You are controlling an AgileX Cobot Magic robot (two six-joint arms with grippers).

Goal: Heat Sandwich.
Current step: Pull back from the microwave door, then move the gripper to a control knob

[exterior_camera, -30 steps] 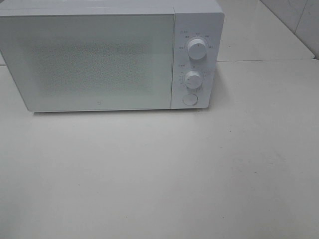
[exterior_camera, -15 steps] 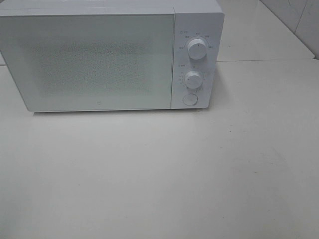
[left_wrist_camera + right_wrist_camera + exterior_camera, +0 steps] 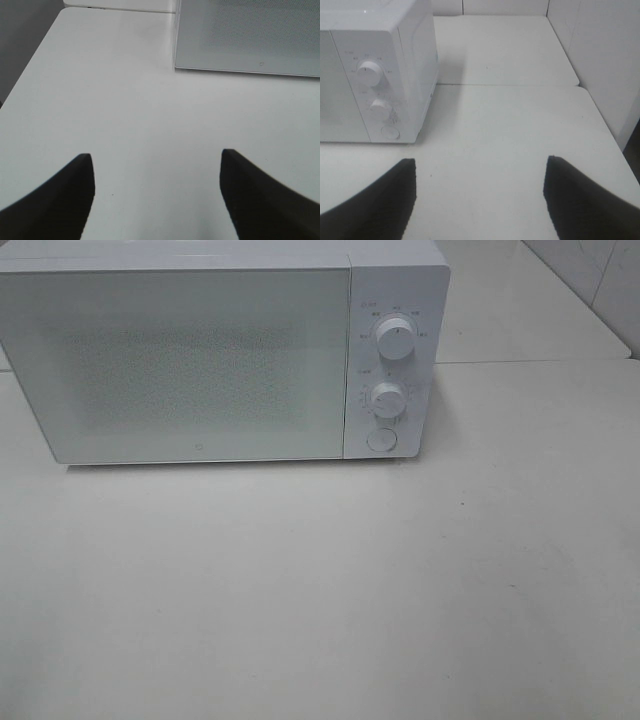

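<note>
A white microwave (image 3: 200,360) stands at the back of the white table with its door shut; it also shows in the left wrist view (image 3: 247,35) and the right wrist view (image 3: 370,70). Its panel carries two knobs (image 3: 396,338) and a round button (image 3: 381,440). The sandwich and its plate are out of view. My left gripper (image 3: 156,172) is open and empty above bare table in front of the microwave's left corner. My right gripper (image 3: 479,175) is open and empty over the table to the right of the microwave. Neither gripper shows in the exterior high view.
The white table (image 3: 320,580) stretches in front of the microwave. A seam (image 3: 510,85) crosses the table behind the right side. A white wall (image 3: 600,55) bounds the table on the right, and the table's left edge (image 3: 30,65) drops off to a dark floor.
</note>
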